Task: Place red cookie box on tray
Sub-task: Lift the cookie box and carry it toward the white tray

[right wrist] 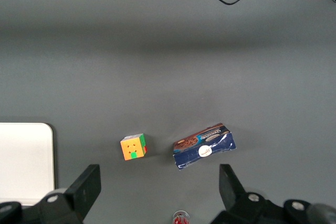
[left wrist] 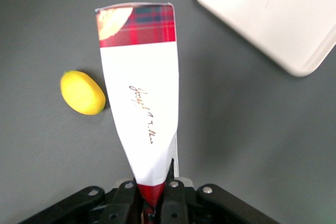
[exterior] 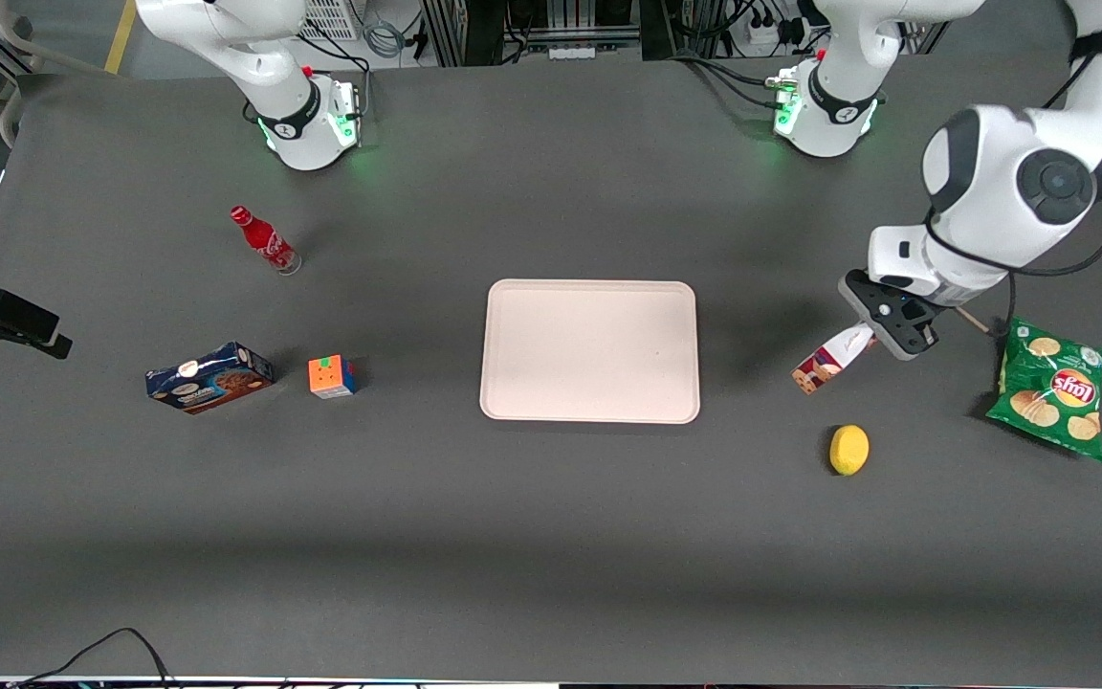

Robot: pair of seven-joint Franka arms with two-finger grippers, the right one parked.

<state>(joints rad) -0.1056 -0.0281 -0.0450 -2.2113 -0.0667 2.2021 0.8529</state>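
My left gripper [exterior: 881,337] is shut on one end of the red cookie box [exterior: 830,362], a long slim dark-red plaid carton with a white label. The box hangs tilted from the fingers, lifted off the table, toward the working arm's end. In the left wrist view the box [left wrist: 142,103] runs away from the gripper [left wrist: 155,203], whose jaws pinch its narrow red end. The pale pink-beige tray [exterior: 590,350] lies flat at the table's middle, with nothing on it; a corner of it shows in the left wrist view [left wrist: 273,19].
A yellow lemon [exterior: 848,449] lies nearer the front camera than the box, also in the left wrist view [left wrist: 82,92]. A green chips bag [exterior: 1053,388] lies toward the working arm's end. A blue cookie box [exterior: 209,377], a colour cube [exterior: 332,376] and a red bottle [exterior: 266,240] lie toward the parked arm's end.
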